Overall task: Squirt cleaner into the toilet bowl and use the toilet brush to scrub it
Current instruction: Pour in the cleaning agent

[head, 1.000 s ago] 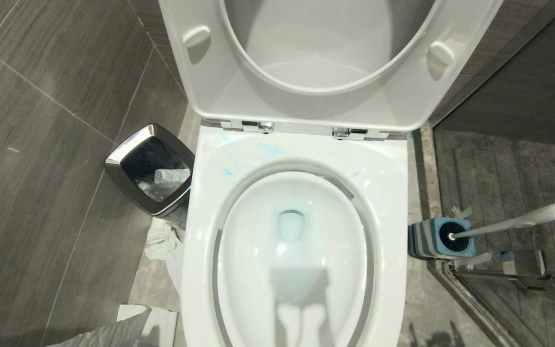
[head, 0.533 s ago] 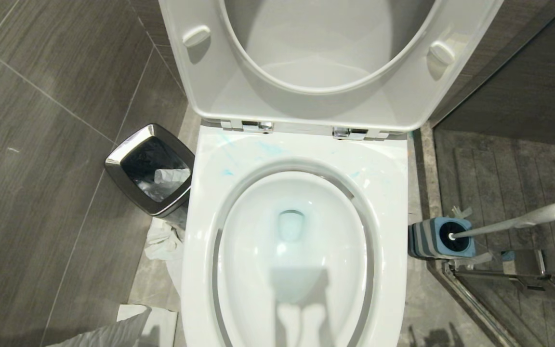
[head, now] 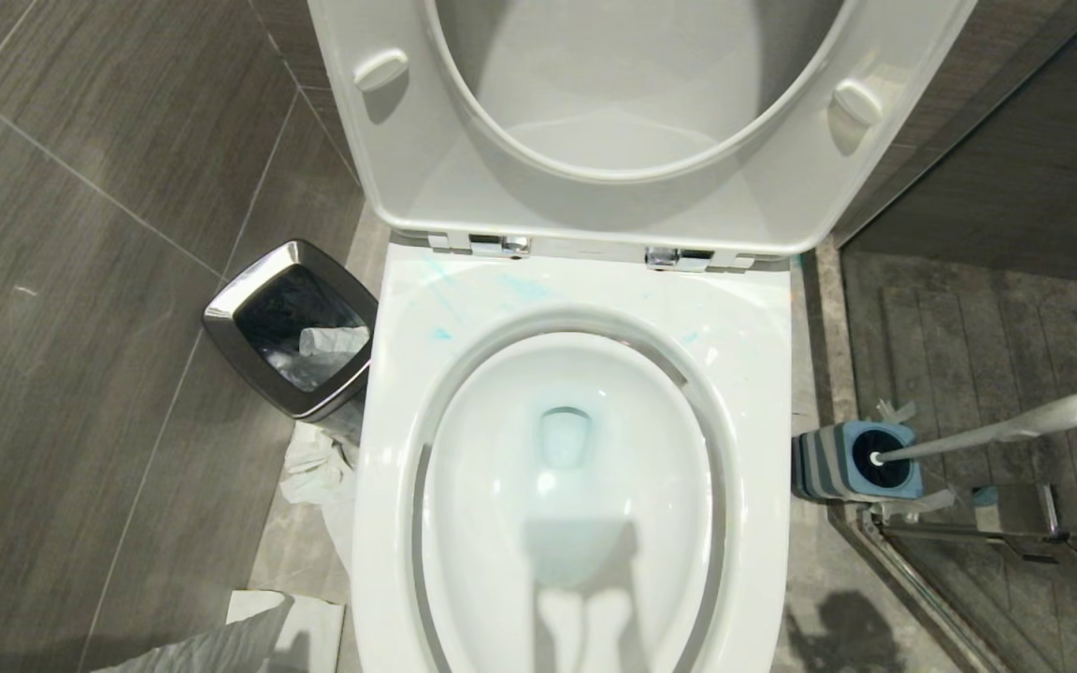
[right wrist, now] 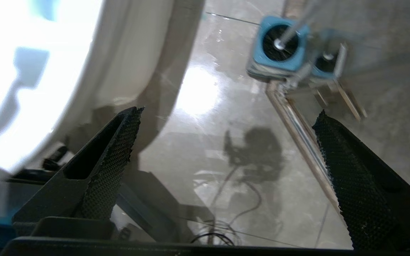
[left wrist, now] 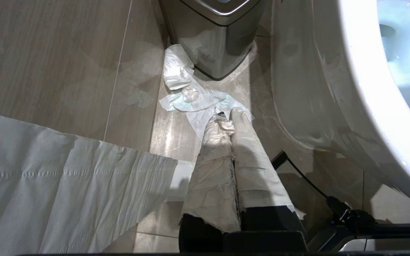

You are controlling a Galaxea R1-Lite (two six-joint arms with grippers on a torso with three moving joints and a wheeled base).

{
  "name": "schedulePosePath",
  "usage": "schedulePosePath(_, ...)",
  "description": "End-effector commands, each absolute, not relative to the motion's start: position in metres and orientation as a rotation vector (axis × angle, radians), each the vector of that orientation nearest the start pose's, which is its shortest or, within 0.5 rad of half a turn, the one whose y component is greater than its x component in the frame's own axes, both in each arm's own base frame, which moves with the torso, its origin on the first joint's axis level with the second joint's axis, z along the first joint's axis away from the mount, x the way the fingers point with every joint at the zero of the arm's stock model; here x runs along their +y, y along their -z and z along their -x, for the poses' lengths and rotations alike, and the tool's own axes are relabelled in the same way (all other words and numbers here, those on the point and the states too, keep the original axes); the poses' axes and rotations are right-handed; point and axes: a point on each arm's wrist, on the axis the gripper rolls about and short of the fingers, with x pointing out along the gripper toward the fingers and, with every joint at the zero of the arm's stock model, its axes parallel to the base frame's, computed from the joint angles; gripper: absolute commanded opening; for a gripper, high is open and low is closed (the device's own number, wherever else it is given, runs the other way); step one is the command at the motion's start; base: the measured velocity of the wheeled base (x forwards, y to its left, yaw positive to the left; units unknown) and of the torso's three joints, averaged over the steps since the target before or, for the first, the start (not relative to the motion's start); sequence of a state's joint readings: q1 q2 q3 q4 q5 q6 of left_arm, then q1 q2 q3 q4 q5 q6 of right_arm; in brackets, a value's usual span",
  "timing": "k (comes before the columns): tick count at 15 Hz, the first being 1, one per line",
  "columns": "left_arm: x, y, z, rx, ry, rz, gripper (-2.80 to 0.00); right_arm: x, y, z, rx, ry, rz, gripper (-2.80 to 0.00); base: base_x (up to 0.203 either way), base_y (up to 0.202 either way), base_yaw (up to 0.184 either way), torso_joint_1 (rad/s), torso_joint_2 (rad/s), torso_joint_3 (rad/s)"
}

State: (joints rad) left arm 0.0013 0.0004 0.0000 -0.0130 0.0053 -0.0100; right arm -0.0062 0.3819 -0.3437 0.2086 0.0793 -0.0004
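**Brush in its holder, right fingers spread wide short of it**

The toilet bowl (head: 567, 486) stands with seat and lid raised, its basin tinted pale blue. Thin turquoise streaks of cleaner (head: 464, 290) mark the back of the rim near the hinges.

The toilet brush (head: 997, 435) sits in its small square blue holder (head: 852, 463) on the floor just beside the bowl's right side, the white handle leaning away from the bowl.

In the right wrist view the right gripper (right wrist: 226, 117) hangs above the floor between the bowl and a metal floor rail (right wrist: 297, 128). Its black textured fingers (right wrist: 119, 153) are spread wide and hold nothing; the holder (right wrist: 279, 46) lies well ahead of the fingertips, apart from them.

The left gripper (left wrist: 228, 119) hangs low beside the bowl's left side, its paper-wrapped fingers (left wrist: 212, 160) pressed together, pointing at crumpled tissue (left wrist: 194, 99) in front of a chrome-rimmed bin (left wrist: 215, 39).
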Motion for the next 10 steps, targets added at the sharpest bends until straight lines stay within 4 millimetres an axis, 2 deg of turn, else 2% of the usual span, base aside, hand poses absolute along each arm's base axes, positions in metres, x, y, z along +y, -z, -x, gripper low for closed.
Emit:
schedulePosePath(1,0.000,-0.075,0.022,-0.006,-0.008,0.011,-2.80,0.002,-0.175,-0.048,0.426,-0.090,-0.025,0.00,0.000,0.000,0.000,0.000,0.00,0.000)
schedulePosePath(4,0.000,-0.075,0.022,-0.006,-0.008,0.011,-2.80,0.003,-0.190,-0.120,0.479,-0.140,-0.047,0.00,0.000,0.000,0.000,0.000,0.00,0.000)
schedulePosePath(6,0.000,-0.075,0.022,-0.006,-0.008,0.011,-2.80,0.004,-0.193,-0.160,0.449,-0.204,-0.062,0.00,0.000,0.000,0.000,0.000,0.00,0.000)
schedulePosePath(8,0.000,-0.075,0.022,-0.006,-0.008,0.011,-2.80,0.005,-0.188,-0.185,0.436,-0.242,-0.070,0.00,0.000,0.000,0.000,0.000,0.00,0.000)
schedulePosePath(10,0.000,-0.075,0.022,-0.006,-0.008,0.011,-2.80,0.006,-0.180,-0.192,0.450,-0.254,-0.072,0.00,0.000,0.000,0.000,0.000,0.00,0.000)
